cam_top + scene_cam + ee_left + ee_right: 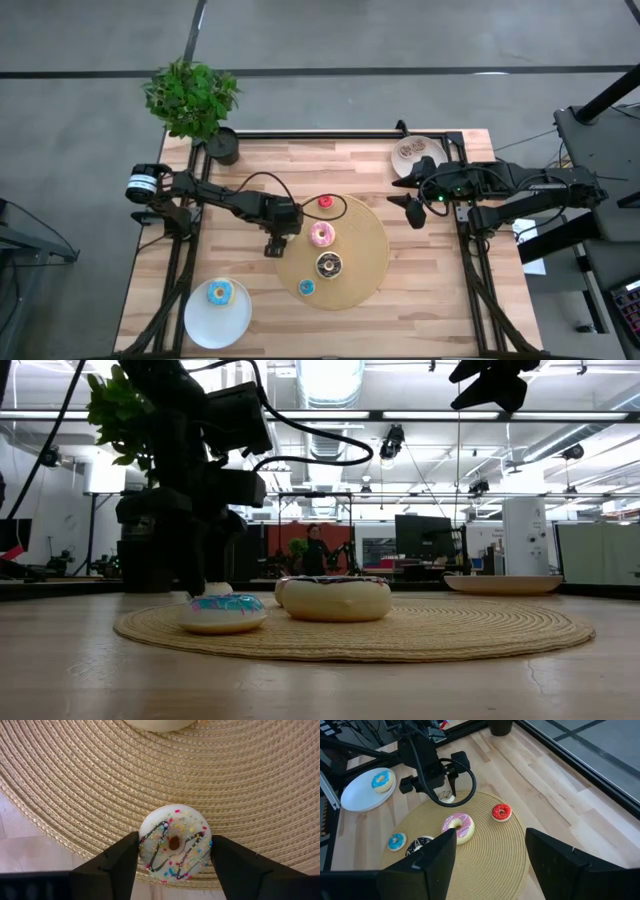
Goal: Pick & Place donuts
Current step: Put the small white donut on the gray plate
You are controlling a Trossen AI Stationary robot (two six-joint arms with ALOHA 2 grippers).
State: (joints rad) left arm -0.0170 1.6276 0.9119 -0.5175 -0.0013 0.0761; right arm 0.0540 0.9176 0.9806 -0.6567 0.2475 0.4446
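My left gripper straddles the cream donut at the mat edge, fingers apart, not yet clamped. It looks light, rigid, slick; I'd pinch its outer rim.

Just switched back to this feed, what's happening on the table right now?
The left gripper is down at the edge of the round woven tan mat, jaws either side of a small white sprinkled donut. Pink, red, chocolate and small blue donuts remain on the mat. One larger blue-iced donut sits on the white plate. The right gripper waits open, raised.
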